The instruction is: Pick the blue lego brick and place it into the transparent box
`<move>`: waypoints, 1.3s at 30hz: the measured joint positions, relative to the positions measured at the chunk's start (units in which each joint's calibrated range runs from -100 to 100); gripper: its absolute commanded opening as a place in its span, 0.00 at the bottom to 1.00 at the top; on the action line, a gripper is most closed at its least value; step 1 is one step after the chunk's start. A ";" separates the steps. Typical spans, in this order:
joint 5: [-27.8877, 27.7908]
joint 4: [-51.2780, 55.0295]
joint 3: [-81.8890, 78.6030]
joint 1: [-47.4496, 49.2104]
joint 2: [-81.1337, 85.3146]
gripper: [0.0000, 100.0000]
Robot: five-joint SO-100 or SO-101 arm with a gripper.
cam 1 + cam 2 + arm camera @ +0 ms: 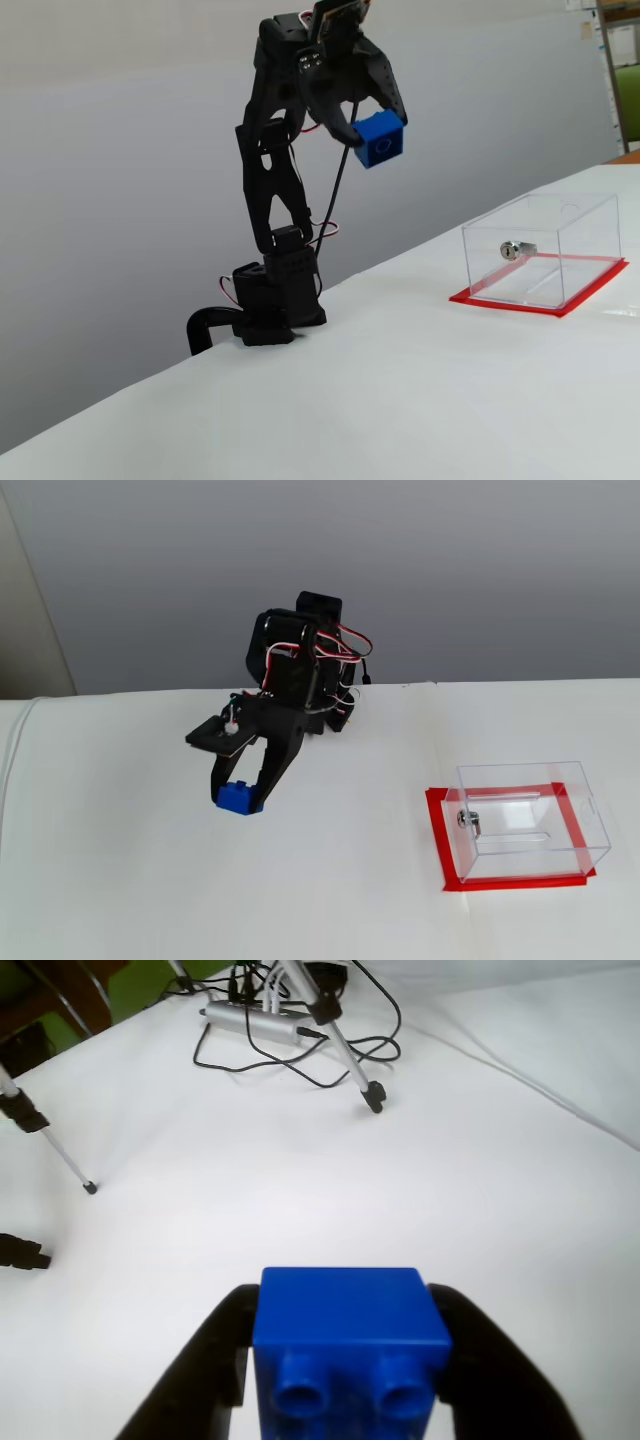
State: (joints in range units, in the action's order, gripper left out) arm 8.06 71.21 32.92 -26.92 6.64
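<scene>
My gripper [350, 1360] is shut on the blue lego brick [348, 1335], which fills the bottom of the wrist view between the two black fingers. In a fixed view the gripper [372, 128] holds the brick [380, 138] high above the table, left of the transparent box [545, 250]. In another fixed view the gripper [240, 798] and brick [236, 798] are well left of the box [525, 820]. The box has clear walls, a red tape outline around its base and a small silver cylinder [468, 820] on its wall. It looks empty.
The white table [330, 900] carries tripod legs [355, 1070], a silver bar and black cables [290, 1045] at the far side of the wrist view. The arm's black base [270, 300] stands at the table's back edge.
</scene>
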 measured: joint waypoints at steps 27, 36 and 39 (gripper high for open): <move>-13.58 -0.86 -0.44 61.32 3.64 0.12; -13.58 -7.63 -0.53 71.79 -8.12 0.12; -13.58 -8.05 -0.53 74.47 -11.59 0.12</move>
State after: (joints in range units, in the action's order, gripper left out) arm -5.52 63.15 32.39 47.54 -4.95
